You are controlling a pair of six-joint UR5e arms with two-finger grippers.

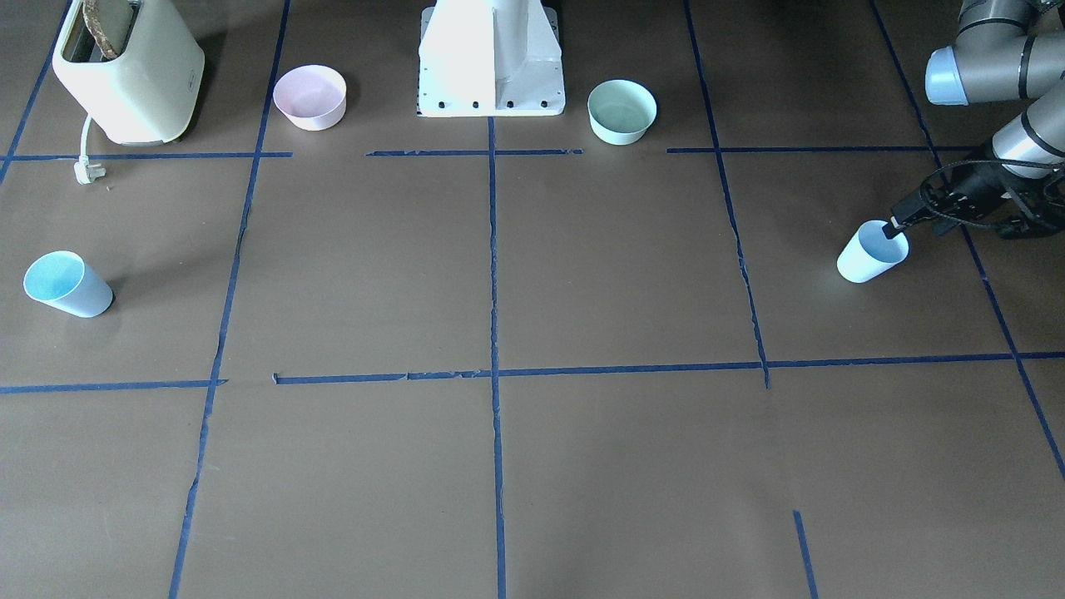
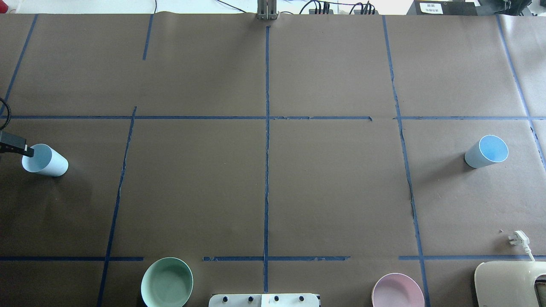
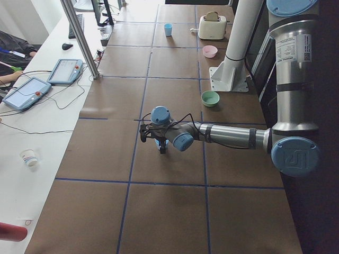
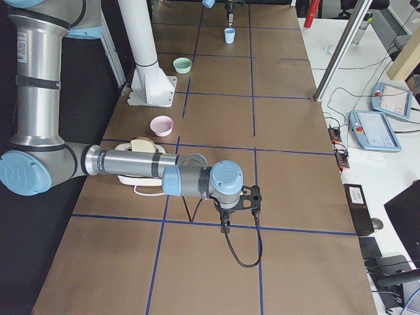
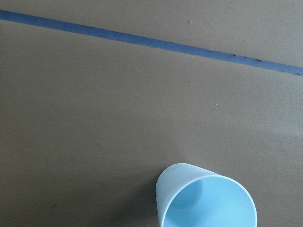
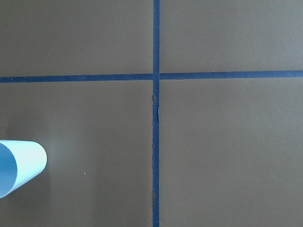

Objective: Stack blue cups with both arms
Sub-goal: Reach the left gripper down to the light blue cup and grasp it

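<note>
One blue cup point(image 1: 865, 259) stands upright at my left end of the table; it also shows in the overhead view point(image 2: 47, 162) and at the bottom of the left wrist view point(image 5: 208, 203). My left gripper point(image 1: 893, 229) points down with its tip at that cup's rim point(image 2: 26, 151); it is open. The other blue cup point(image 1: 66, 285) stands at the far right end point(image 2: 486, 151) and at the left edge of the right wrist view point(image 6: 19, 165). My right gripper point(image 4: 225, 228) hangs over bare table, apart from that cup; it is open.
A cream toaster point(image 1: 129, 71) with bread and a loose plug point(image 1: 87, 170) sits near the robot's right. A pink bowl point(image 1: 309, 97) and a mint-green bowl point(image 1: 621, 111) flank the white pedestal point(image 1: 491, 66). Blue tape lines cross the brown table.
</note>
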